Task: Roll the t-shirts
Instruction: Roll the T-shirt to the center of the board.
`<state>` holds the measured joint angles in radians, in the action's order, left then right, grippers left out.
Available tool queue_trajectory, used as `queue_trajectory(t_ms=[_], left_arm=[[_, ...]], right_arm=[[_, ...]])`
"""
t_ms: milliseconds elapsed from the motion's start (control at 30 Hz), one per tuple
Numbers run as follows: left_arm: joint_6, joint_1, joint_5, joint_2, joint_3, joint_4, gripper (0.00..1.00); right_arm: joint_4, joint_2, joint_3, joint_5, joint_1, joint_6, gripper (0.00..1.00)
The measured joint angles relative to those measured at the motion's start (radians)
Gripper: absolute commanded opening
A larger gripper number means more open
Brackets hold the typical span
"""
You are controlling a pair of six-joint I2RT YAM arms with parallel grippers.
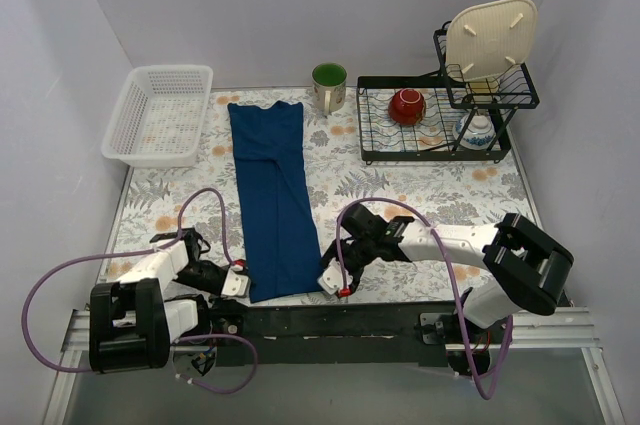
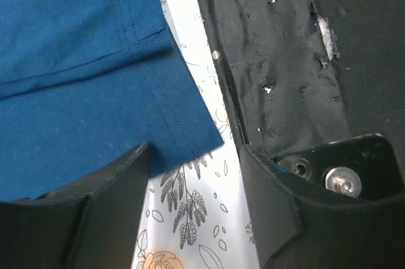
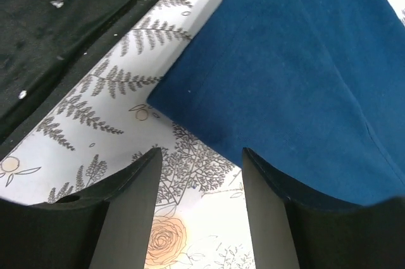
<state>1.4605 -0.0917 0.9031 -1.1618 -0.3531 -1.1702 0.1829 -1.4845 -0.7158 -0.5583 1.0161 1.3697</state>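
Observation:
The navy-blue t-shirt [image 1: 272, 195] lies folded into a long narrow strip, running from the back of the table to the near edge. My left gripper [image 1: 238, 281] is open at the strip's near left corner; the left wrist view shows the hemmed corner [image 2: 126, 79] just ahead of the open jaws. My right gripper [image 1: 332, 283] is open at the near right corner; the right wrist view shows the cloth [image 3: 297, 73] just ahead of the open jaws. Neither gripper holds anything.
A white plastic basket [image 1: 160, 113] stands at the back left. A green mug [image 1: 329, 85] stands just right of the shirt's far end. A black dish rack [image 1: 440, 120] at the back right holds a red bowl [image 1: 407, 105], a cup and a cream plate. The black table edge [image 1: 330, 320] runs under the grippers.

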Motion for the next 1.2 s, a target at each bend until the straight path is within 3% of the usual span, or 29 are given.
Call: queue_trajectory(t_ms=[233, 500, 667, 867, 1000, 1133, 1200], left_arm=[[0.000, 0.043, 0.024, 0.107, 0.048, 0.024, 0.45], [0.000, 0.055, 0.012, 0.111, 0.046, 0.018, 0.30], [0.000, 0.058, 0.006, 0.111, 0.043, 0.013, 0.18], [0.000, 0.061, 0.004, 0.111, 0.042, 0.008, 0.10], [0.000, 0.070, 0.006, 0.127, 0.041, 0.004, 0.00], [0.000, 0.075, 0.018, 0.132, 0.040, 0.000, 0.00], [0.000, 0.073, 0.026, 0.143, 0.041, 0.003, 0.00]], right_arm=[[-0.015, -0.007, 0.030, -0.038, 0.024, 0.040, 0.57], [-0.057, -0.030, 0.033, -0.070, 0.040, 0.079, 0.56], [-0.090, -0.033, 0.048, -0.080, 0.044, 0.104, 0.50], [-0.139, -0.041, 0.066, -0.097, 0.053, 0.125, 0.49], [-0.151, -0.040, 0.079, -0.110, 0.061, 0.154, 0.38], [-0.124, -0.043, 0.082, -0.120, 0.076, 0.170, 0.19], [-0.111, -0.050, 0.077, -0.127, 0.077, 0.166, 0.17]])
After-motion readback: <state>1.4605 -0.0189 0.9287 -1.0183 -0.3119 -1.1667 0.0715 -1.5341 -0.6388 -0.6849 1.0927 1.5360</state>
